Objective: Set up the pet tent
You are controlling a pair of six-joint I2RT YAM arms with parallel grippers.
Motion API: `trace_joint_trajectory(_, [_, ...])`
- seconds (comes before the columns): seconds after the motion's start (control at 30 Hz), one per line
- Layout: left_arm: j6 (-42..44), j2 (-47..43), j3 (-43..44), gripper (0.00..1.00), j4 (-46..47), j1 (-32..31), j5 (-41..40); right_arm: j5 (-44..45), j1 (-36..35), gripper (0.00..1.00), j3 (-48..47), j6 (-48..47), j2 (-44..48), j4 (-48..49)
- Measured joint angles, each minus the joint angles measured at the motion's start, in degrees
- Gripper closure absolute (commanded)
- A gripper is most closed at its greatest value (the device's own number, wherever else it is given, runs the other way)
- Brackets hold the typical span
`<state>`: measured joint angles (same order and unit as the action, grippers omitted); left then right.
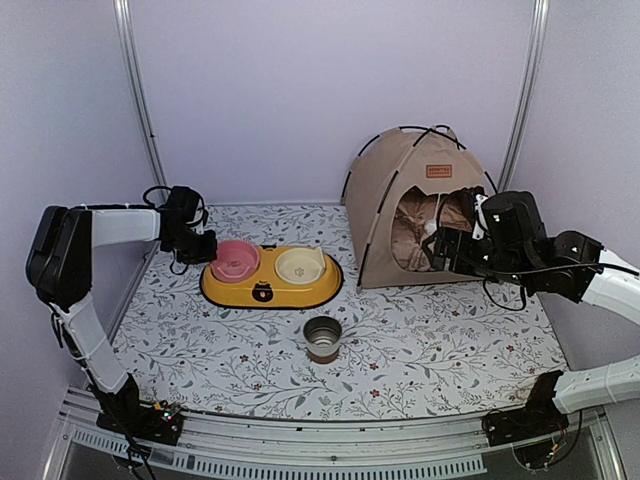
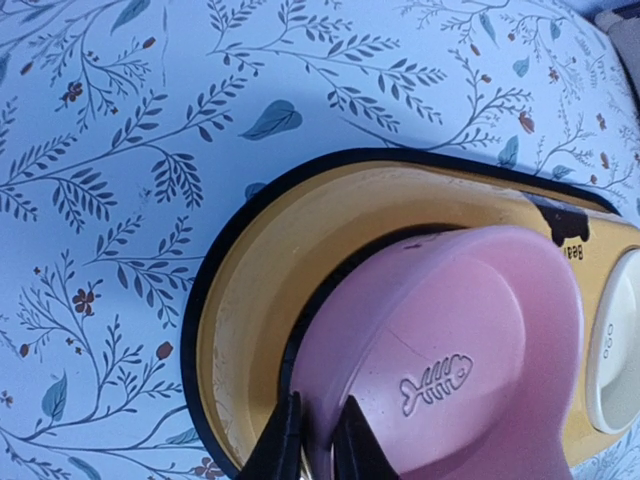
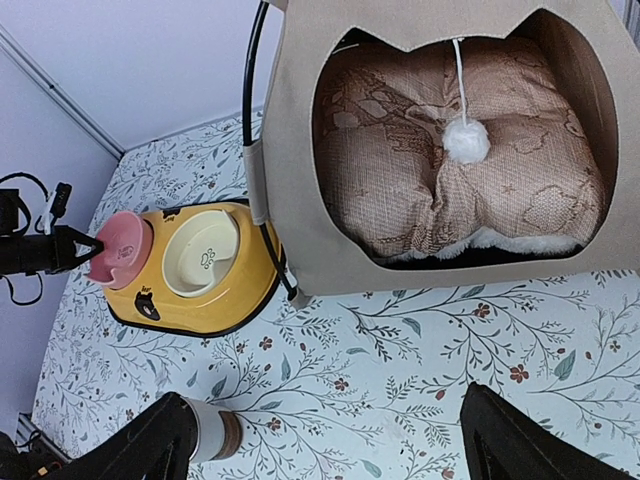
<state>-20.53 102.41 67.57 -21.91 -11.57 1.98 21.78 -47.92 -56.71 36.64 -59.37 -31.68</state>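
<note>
Pet tent (image 1: pixel 392 200) upright, upper right of top view, opening toward right gripper (image 3: pixel 328 410). That gripper nearer, just before opening, jaws wide, empty. Left gripper (image 2: pixel 317 448) at frame left, pinched narrow on pink bowl (image 2: pixel 450 340) rim.

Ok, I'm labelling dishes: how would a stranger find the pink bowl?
Find the tan tent at the mat's back right; left of it lies a yellow feeder. The pink bowl is at the feeder's left end, gripped by the left pincer, unlike the cream bowl beside it.
</note>
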Motion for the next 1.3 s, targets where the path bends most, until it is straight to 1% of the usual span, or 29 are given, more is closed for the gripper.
trace_joint_trajectory(0.1, [-0.07, 0.00, 0.00, 0.75, 0.26, -0.04, -0.02, -0.02, 0.00, 0.04, 0.00, 0.04, 0.42, -0.02])
trace_joint_trajectory(0.2, [0.11, 0.00, 0.09, 0.68, 0.74, -0.07, 0.13, -0.04, 0.00, 0.04, 0.04, 0.24, 0.74, 0.00])
trace_joint_trajectory(0.5, [-0.04, -0.55, 0.22, 0.60, 1.29, -0.09, -0.13, -0.04, 0.00, 0.04, 0.11, 0.48, 0.96, -0.02])
trace_joint_trajectory(0.7, [-0.02, -2.60, 0.22, 0.55, 1.27, -0.35, -0.13, -0.04, 0.00, 0.03, 0.11, 0.59, 0.68, 0.00])
trace_joint_trajectory(0.9, [0.20, -7.30, -0.42, 0.48, 1.92, -1.09, 0.55, -0.07, 0.00, 0.00, 0.13, 0.63, -0.48, 0.42])
trace_joint_trajectory(1.1, [0.31, -14.62, -5.29, 0.45, 4.22, -1.46, 2.51, -0.39, 0.33, 0.01, 0.22, 0.39, -3.54, 3.02])
trace_joint_trajectory(1.23, [0.15, -19.67, -9.70, 0.42, 5.38, -1.55, 3.98, -1.55, 3.61, 0.01, 1.97, -0.02, -4.98, 5.53])
trace_joint_trajectory(1.3, [0.00, -21.99, -11.58, 0.38, 5.79, -1.55, 4.74, -2.05, 5.70, 0.01, 3.26, -0.13, -4.96, 6.88])
